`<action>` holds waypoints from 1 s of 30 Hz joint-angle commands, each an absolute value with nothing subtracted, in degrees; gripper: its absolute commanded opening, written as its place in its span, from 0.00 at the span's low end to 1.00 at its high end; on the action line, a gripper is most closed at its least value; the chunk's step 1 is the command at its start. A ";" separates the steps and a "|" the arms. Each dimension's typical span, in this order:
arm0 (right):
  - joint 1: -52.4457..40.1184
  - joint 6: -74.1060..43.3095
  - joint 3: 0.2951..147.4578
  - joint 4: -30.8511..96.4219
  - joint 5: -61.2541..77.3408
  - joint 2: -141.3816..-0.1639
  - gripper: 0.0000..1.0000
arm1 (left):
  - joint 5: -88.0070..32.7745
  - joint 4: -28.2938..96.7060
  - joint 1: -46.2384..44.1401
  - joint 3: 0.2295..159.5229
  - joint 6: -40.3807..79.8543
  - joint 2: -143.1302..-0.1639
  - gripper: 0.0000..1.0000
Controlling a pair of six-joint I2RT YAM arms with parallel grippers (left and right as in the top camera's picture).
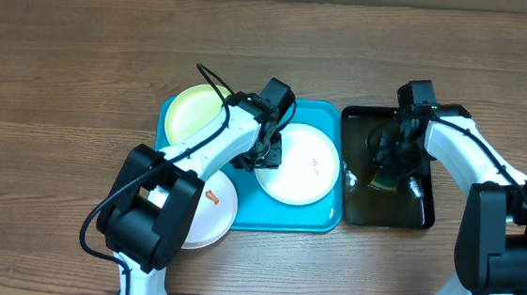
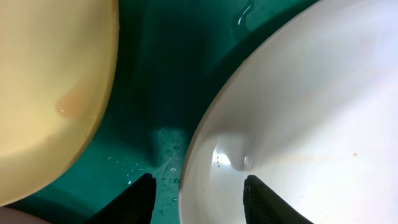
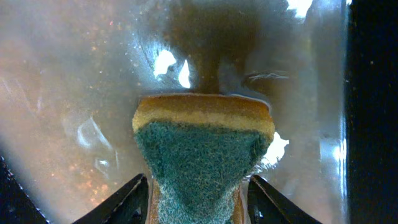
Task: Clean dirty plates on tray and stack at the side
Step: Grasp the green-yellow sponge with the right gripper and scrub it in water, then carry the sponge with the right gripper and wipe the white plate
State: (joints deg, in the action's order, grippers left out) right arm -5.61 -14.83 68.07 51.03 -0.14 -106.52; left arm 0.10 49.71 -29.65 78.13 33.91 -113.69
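Since no plate is stacked yet, I think most cleaning is left. 1 round white plate (image 1: 304,170) lies on the big blue plastic tray (image 1: 286,217), nearly clean, with 1 pale yellow plate (image 1: 189,111) beside it and 1 orange-smeared white plate (image 1: 216,214) at the corner. My left pincer (image 2: 198,183) is spread over the white rim; my right pincer (image 3: 196,183) pinches a green-and-yellow sponge (image 3: 202,143).

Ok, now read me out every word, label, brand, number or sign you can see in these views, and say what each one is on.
No readable text in any view.
Faint dark specks on the white plate in the turquoise tray: too small to read, probably smears, not print.
The sponge, black tray and pale yellow plate: no lettering visible.
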 commanded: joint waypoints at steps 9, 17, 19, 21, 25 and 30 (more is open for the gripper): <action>-5.52 -14.96 69.56 52.53 2.28 -106.43 0.12 | 0.86 49.25 -30.04 77.69 33.41 -113.99 0.46; -5.52 -14.96 69.36 53.12 2.26 -106.43 0.04 | 0.86 48.25 -30.04 76.27 33.41 -114.02 0.30; -5.52 -14.76 69.38 53.01 2.28 -106.43 0.04 | 0.86 48.12 -30.04 76.27 33.41 -114.02 0.23; -5.50 -14.52 69.67 53.52 2.26 -106.41 0.04 | 0.84 48.12 -30.04 76.27 33.41 -114.02 0.16; -5.45 -13.47 74.35 58.67 1.52 -106.21 0.04 | 0.84 48.21 -30.02 76.27 33.39 -113.99 0.04; -5.98 -11.44 79.88 63.68 1.28 -104.07 0.04 | 0.86 48.16 -29.95 76.27 33.78 -113.97 0.04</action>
State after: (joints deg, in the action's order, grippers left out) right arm -5.63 -13.50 75.81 62.19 1.93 -106.56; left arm 0.08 48.14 -29.65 76.47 33.93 -113.58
